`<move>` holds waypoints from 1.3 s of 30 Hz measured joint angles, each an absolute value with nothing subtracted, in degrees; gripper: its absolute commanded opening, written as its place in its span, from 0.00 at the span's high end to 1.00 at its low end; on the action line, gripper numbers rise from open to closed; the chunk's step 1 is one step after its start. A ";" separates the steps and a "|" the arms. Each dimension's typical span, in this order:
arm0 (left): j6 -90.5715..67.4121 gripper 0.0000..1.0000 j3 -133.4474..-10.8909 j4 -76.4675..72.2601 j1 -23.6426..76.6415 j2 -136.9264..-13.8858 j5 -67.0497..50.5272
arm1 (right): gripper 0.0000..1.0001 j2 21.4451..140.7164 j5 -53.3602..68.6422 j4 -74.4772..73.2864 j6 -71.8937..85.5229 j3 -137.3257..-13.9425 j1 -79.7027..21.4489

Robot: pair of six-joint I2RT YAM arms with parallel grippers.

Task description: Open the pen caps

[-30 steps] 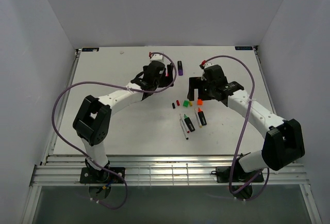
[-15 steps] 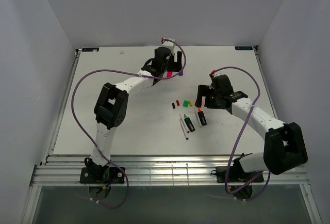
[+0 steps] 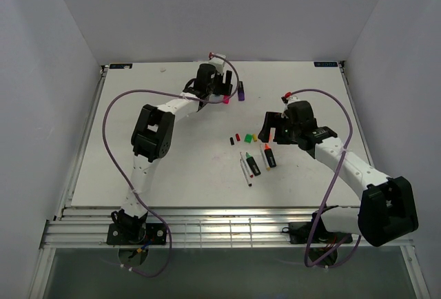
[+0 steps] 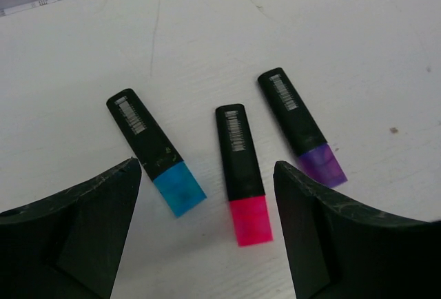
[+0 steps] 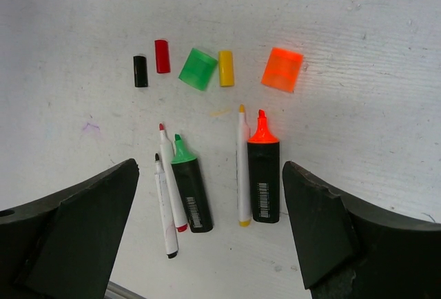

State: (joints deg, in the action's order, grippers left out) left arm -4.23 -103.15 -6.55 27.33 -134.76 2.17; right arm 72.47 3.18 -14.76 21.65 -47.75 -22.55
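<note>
Left gripper (image 4: pixel 207 167): jaws apart and empty, poised above three stubby black markers (image 4: pixel 238 149) lying side by side on the white table (image 4: pixel 358 30), all three capped. Blue cap (image 4: pixel 179 187) nearest the finger at frame left, pink cap (image 4: pixel 251 220) between the fingers, purple cap (image 4: pixel 321 165) just beside the finger at frame right; finger bases cut off by the lower frame edge. From the top camera, only the purple cap and a sliver of pink clear of the wrist, the blue one hidden beneath it. Right gripper (image 5: pixel 210 168): jaws likewise wide and empty, above a row of loose caps well apart from the first group, from left to right in the wrist view black cap (image 5: pixel 140 71), red cap (image 5: pixel 162 56), green cap (image 5: pixel 198 69), yellow cap (image 5: pixel 226 68), orange cap (image 5: pixel 282 69). Nearer the fingers, uncapped green marker (image 5: pixel 189 192) and orange marker (image 5: pixel 263 178), plus three thin white pens (image 5: pixel 243 168), tips toward the caps; barcode print too small to read. Overhead, orange cap hard to make out against the gripper's black body.
</note>
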 measured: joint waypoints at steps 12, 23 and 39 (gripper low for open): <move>-3.66 0.15 -106.50 -7.81 26.30 -141.01 -3.88 | 0.09 72.42 3.90 -12.84 21.74 -45.30 -22.50; -3.64 0.15 -106.78 -8.27 26.70 -141.34 -3.57 | 0.09 72.42 4.78 -11.42 22.02 -44.82 -22.50; -2.55 0.17 -108.05 -8.67 27.90 -142.30 -4.12 | 0.09 72.42 5.39 -10.41 22.24 -43.94 -22.50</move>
